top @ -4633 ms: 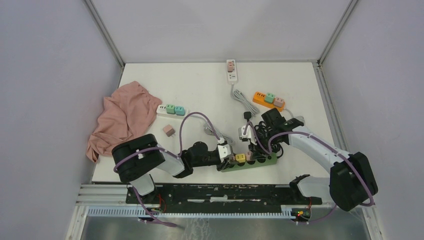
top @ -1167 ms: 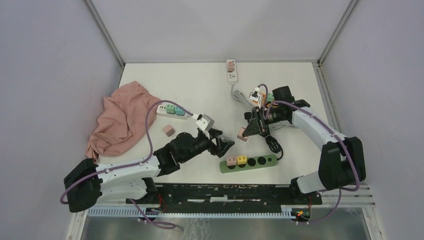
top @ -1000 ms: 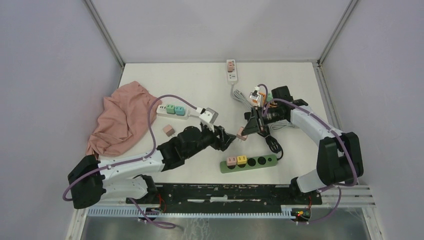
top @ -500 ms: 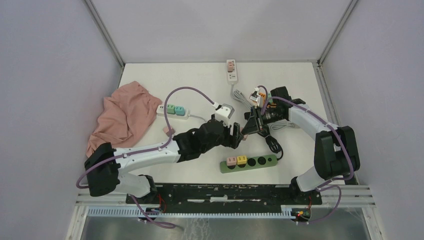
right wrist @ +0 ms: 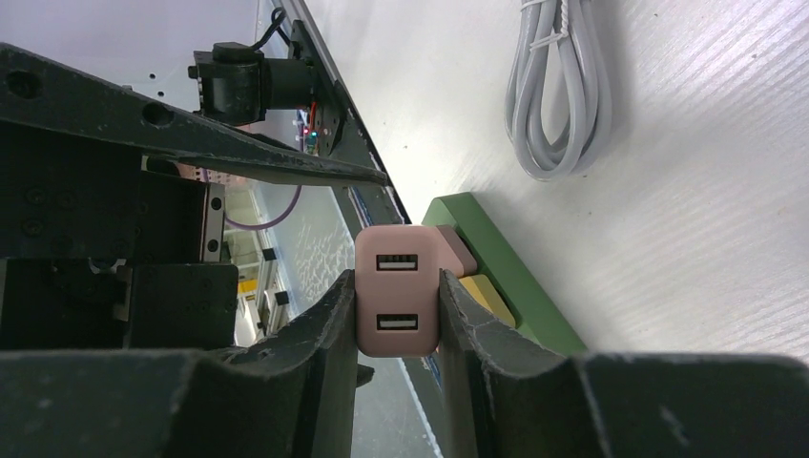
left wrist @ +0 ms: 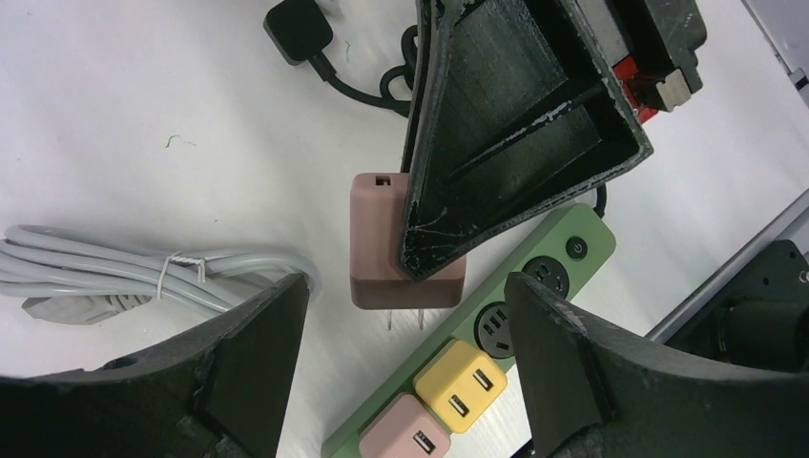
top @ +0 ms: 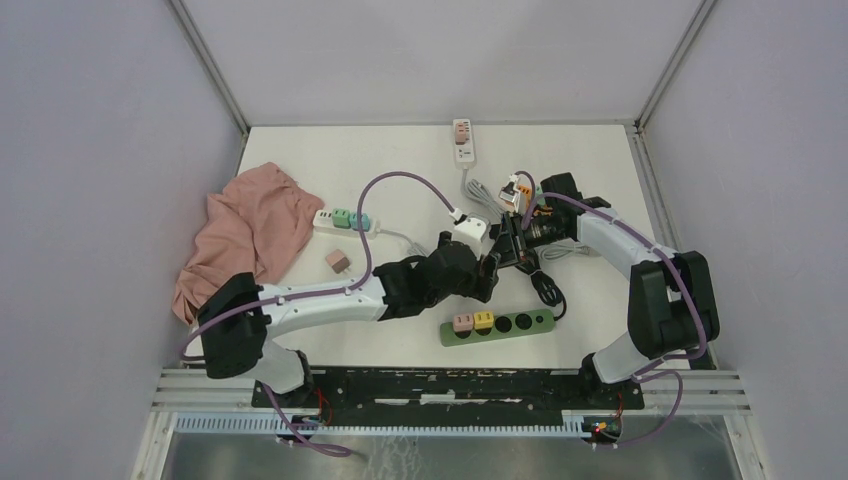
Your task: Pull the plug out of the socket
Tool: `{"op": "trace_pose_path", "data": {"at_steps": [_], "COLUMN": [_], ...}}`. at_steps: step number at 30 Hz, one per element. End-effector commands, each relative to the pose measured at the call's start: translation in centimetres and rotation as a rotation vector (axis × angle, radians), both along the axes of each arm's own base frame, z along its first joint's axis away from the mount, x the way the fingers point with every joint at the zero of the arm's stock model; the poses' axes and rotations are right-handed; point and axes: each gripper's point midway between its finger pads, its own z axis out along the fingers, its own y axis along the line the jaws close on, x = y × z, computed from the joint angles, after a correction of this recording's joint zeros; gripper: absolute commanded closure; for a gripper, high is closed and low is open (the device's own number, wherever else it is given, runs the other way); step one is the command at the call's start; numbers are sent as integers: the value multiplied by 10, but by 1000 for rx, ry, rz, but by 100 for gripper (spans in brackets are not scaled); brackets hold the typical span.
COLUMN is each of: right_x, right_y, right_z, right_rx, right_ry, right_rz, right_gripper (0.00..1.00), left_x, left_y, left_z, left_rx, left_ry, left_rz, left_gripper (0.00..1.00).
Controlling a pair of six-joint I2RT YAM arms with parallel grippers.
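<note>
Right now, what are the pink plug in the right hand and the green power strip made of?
The pink plug: probably matte moulded plastic, smooth with rounded edges; its prongs look metal. The green power strip: likely matte plastic, evenly coloured.

Pink cube plug [left wrist: 377,239] above the white desk's [top: 400,160] middle; green plastic power strip [top: 515,323] nearer the near edge.

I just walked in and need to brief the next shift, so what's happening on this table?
The right gripper is shut on a pink plug, held with its prongs bare, out of any socket. The left gripper is open, its fingers to either side of that plug without touching it, which looks like a handover. Nearby lies the green power strip, with a yellow adapter and a pink adapter seated at one end.
</note>
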Motion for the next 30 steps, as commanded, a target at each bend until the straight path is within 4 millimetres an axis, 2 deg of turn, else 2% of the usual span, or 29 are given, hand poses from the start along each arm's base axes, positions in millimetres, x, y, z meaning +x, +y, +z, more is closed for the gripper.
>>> {"op": "trace_pose_path", "data": {"at_steps": [1, 3, 9, 14, 16, 18, 20, 24, 26, 30], "right_x": [9, 9, 8, 7, 7, 7, 5, 2, 0, 0], "right_y": [5, 5, 5, 5, 5, 5, 4, 0, -2, -7], "right_z": [18, 18, 17, 19, 20, 21, 23, 28, 32, 36], "right_rx": [52, 52, 54, 58, 62, 61, 60, 41, 35, 18], "right_ry": [-34, -31, -24, -24, -29, -35, -47, -89, -118, -177], "right_rz": [11, 10, 13, 15, 18, 22, 34, 66, 77, 82], "right_gripper": [95, 95, 94, 89, 83, 70, 56, 34, 29, 27], "left_x": [10, 12, 17, 18, 17, 16, 14, 9, 4, -5], "left_y": [-11, -12, -14, -13, -11, -8, -3, 9, 16, 36], "left_z": [15, 13, 12, 9, 9, 9, 9, 11, 10, 10], "left_rx": [-33, -24, -11, 4, 7, 10, 11, 7, 0, -28], "left_ry": [-18, -16, -24, -27, -28, -33, -42, -63, -69, -82], "left_rz": [48, 63, 83, 81, 78, 73, 69, 53, 37, 27], "left_gripper": [19, 23, 46, 74, 85, 93, 97, 97, 97, 97]}}
